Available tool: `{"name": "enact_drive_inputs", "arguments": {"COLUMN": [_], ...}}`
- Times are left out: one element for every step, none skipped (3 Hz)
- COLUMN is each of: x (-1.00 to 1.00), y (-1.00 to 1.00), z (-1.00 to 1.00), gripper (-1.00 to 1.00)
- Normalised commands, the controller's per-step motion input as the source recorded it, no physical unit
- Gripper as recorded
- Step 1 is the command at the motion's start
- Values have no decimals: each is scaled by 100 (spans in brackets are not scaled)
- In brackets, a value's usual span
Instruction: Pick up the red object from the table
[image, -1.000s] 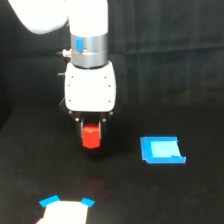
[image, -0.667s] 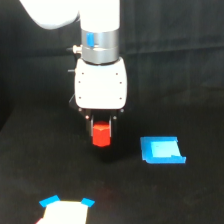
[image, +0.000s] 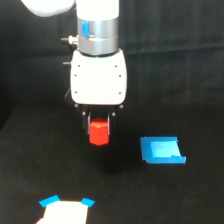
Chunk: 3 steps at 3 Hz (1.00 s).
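Table: flat matte black surface filling the lower view and running back into a dark backdrop; carries every loose item listed below.

Arm: single robot arm entering from the top, grey and blue collar above a white boxy wrist housing, pointing straight down over the middle of the table.

Blue piece: flat bright blue rectangle lying on the table toward the exterior view's right, well apart from the arm; not part of the task.

White card with blue corners: at the bottom edge, partly cut off by the frame, lying on the table; not part of the task.

Gripper: short dark jaws hanging below the white housing, closed narrow on the red block, one on each side of it.

Red block: small faceted red-orange piece held between the jaws, its lower part showing below them. It appears clear of the table, with dark surface visible beneath it, and a shadow confirms the gap.

Step in hand, by judgement: the grasp is made and the lift is under way or close to done.

Next move calls for: a firm grip and a steady straight rise, since the block is small and could slip
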Motion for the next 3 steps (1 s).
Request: {"name": "enact_drive_inputs", "arguments": {"x": [30, 46, 12], "y": [-38, -23, 3], "z": [91, 100, 1], "gripper": [-100, -67, -78]}}
